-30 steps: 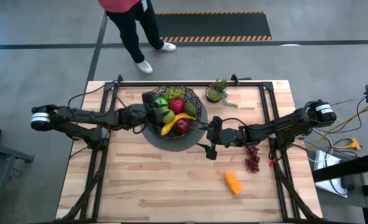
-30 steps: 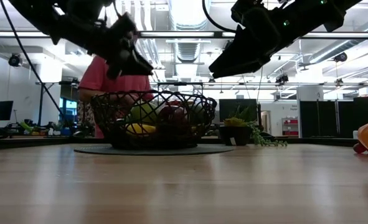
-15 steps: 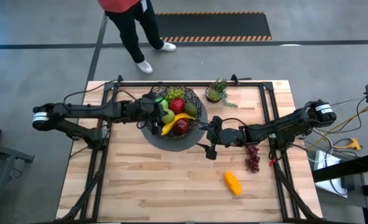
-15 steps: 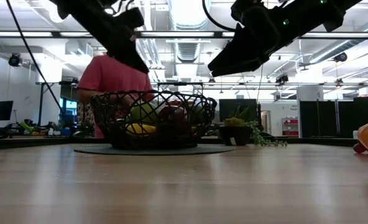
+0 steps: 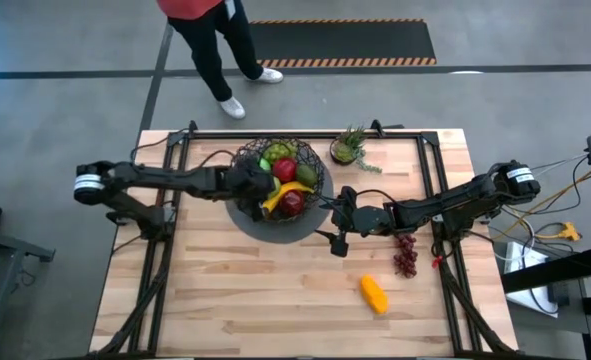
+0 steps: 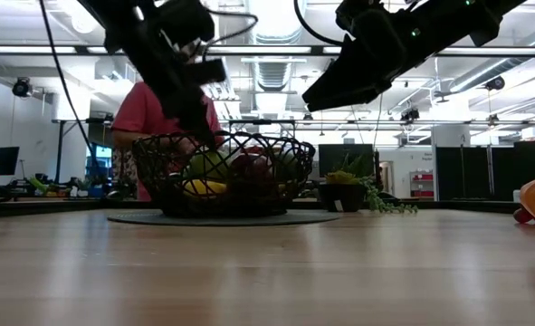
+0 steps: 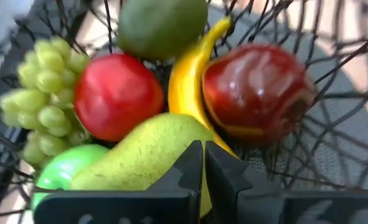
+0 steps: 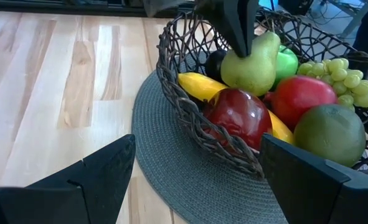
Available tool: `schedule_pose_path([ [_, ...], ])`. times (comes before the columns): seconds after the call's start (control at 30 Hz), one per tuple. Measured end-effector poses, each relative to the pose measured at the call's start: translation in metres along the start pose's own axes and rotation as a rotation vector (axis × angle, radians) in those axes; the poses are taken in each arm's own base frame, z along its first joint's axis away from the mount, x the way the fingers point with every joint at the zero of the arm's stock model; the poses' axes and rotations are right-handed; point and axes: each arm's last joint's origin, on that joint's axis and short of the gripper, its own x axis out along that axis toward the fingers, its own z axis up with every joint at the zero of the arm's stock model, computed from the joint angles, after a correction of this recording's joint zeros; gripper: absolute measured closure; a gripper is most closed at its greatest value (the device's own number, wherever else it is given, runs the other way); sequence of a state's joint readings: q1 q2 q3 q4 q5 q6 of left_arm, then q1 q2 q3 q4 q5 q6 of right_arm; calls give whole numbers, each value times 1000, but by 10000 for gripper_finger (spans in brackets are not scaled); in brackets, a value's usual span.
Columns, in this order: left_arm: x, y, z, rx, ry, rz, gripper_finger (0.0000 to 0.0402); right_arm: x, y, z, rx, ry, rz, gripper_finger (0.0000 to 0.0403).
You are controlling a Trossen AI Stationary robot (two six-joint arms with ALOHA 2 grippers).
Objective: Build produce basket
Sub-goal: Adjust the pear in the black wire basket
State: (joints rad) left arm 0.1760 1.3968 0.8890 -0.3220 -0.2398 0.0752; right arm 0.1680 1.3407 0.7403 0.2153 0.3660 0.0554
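Produce first: I'm holding my left gripper [image 7: 203, 163], fingers pressed together and empty, just over the smooth green toy pear [image 7: 147, 157] in the round black wire-mesh basket [image 5: 315, 160]. I'm moving down, avoiding the rim. My right gripper [image 5: 339, 223] is hovering wide open beside the basket, the purple toy grapes [image 5: 406, 255] and orange toy piece [image 5: 374, 294] waiting on the table.

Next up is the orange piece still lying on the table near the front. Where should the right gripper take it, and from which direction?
Judging from the high view, come straight down on the orange piece and close across its narrow middle. It lies flat and elongated, slanted on the table, with open wood all around, so the short axis likely fits between the fingers. The purple grapes lie apart from it. The right gripper, open, is nearest.
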Motion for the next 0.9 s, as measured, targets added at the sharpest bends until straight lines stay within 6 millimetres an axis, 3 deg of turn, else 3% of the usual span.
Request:
schedule_pose_path([
  [0.27, 19, -4, -7, -5, 71, -2, 401, 0, 0, 0, -3, 0, 0, 78],
  [0.9, 19, 0, -8, -48, 71, 14, 401, 0, 0, 0, 1, 0, 0, 78],
])
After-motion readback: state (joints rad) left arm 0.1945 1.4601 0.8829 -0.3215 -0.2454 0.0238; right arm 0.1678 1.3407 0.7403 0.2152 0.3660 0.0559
